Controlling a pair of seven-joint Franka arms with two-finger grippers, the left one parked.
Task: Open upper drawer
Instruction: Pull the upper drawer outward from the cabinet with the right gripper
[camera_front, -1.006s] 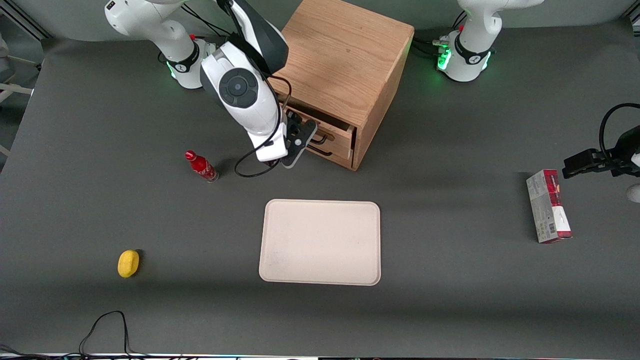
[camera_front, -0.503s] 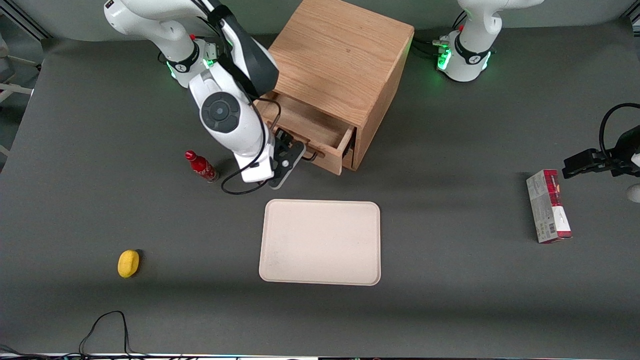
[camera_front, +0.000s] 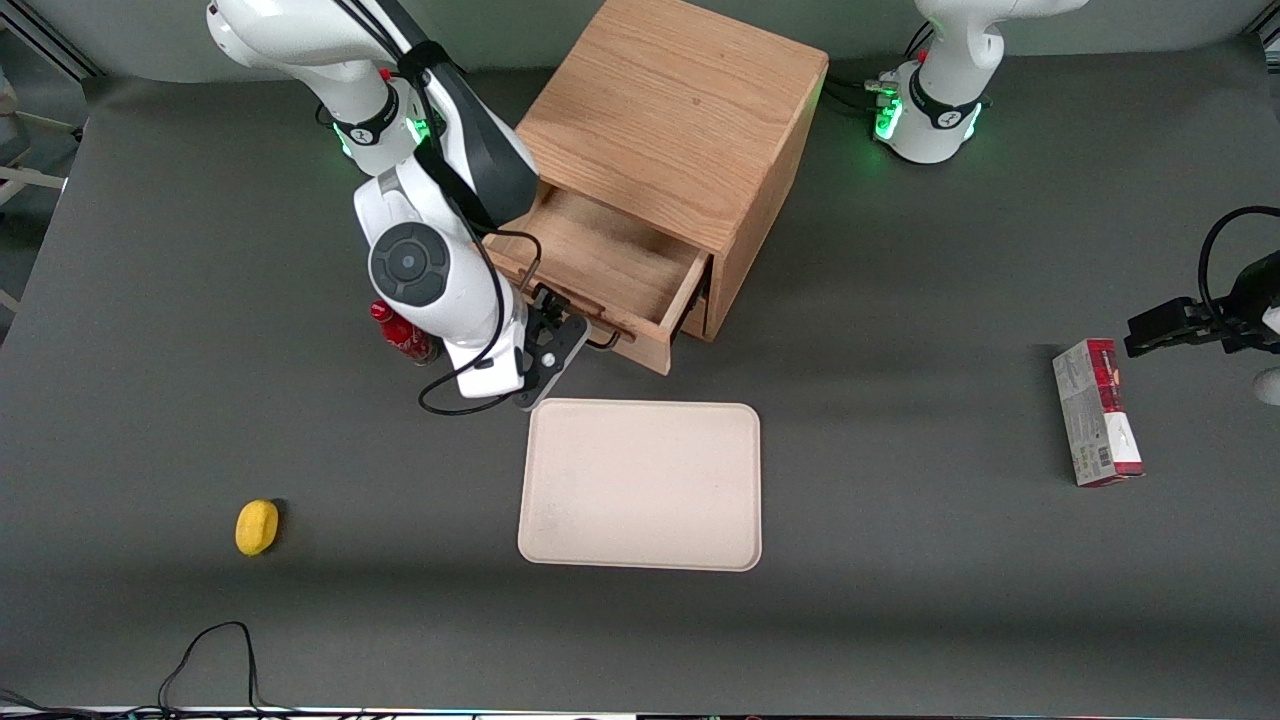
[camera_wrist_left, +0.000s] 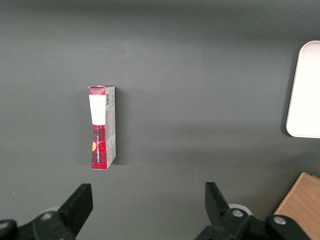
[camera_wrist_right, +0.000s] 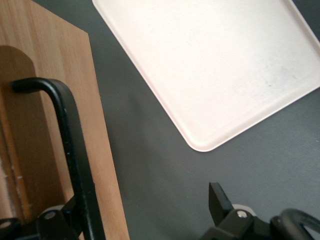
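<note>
From the front, the upper drawer (camera_front: 600, 265) stands pulled well out of the wooden cabinet (camera_front: 680, 110), its bare inside showing. The gripper (camera_front: 585, 335) is at the drawer's black handle (camera_front: 605, 340), just above the pale tray (camera_front: 640, 485) lying nearer the camera on the dark grey table (camera_front: 900, 250). A red bottle (camera_front: 400, 338) is half hidden by the arm. A yellow object (camera_front: 257, 526) sits toward the working arm's end and a red-and-white box (camera_front: 1095, 410) toward the parked arm's. The left wrist view shows the box (camera_wrist_left: 102, 127) lying flat. Only the right wrist view shows the gripper (camera_wrist_right: 145, 200) spread wide, the handle (camera_wrist_right: 75, 145) against one finger (camera_wrist_right: 217, 197), the other in plain view apart from it.
</note>
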